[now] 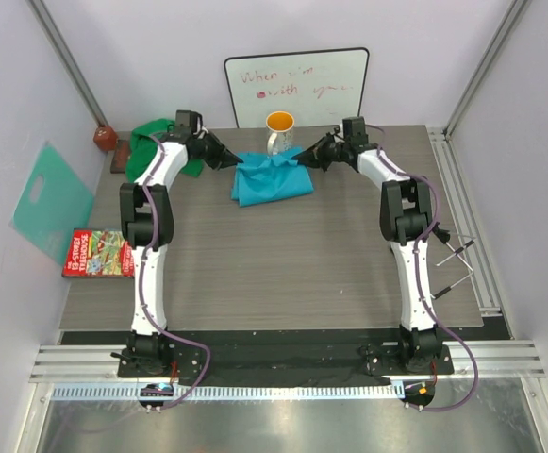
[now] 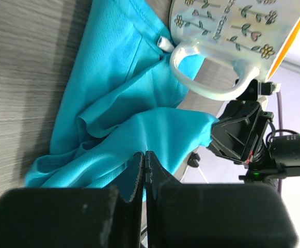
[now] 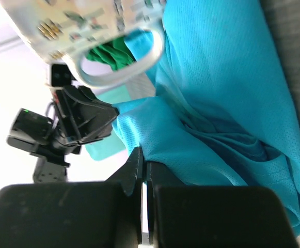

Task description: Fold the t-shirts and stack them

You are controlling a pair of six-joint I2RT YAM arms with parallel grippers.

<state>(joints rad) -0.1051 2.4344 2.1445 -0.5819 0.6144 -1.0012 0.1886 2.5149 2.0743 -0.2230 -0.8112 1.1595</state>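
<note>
The turquoise-blue t-shirt (image 1: pixel 272 179) lies crumpled at the back middle of the table (image 1: pixel 283 274), right in front of a flower-print mug (image 1: pixel 279 132). My left gripper (image 1: pixel 239 160) is shut on the shirt's left far edge, the cloth (image 2: pixel 113 77) pinched at its tips (image 2: pixel 144 155). My right gripper (image 1: pixel 304 157) is shut on the right far edge (image 3: pixel 227 77), jaws together (image 3: pixel 143 153). A raised fold spans between the two grippers. The green t-shirt (image 1: pixel 165 146) is bunched at the back left, behind my left arm.
The mug (image 2: pixel 232 26) stands just beyond the lifted fold, handle toward the grippers. A whiteboard (image 1: pixel 295 87) leans on the back wall. A mint-teal plastic sheet (image 1: pixel 52 200) and a red game box (image 1: pixel 98 253) sit at the left edge. Metal rods (image 1: pixel 453 260) lie at the right.
</note>
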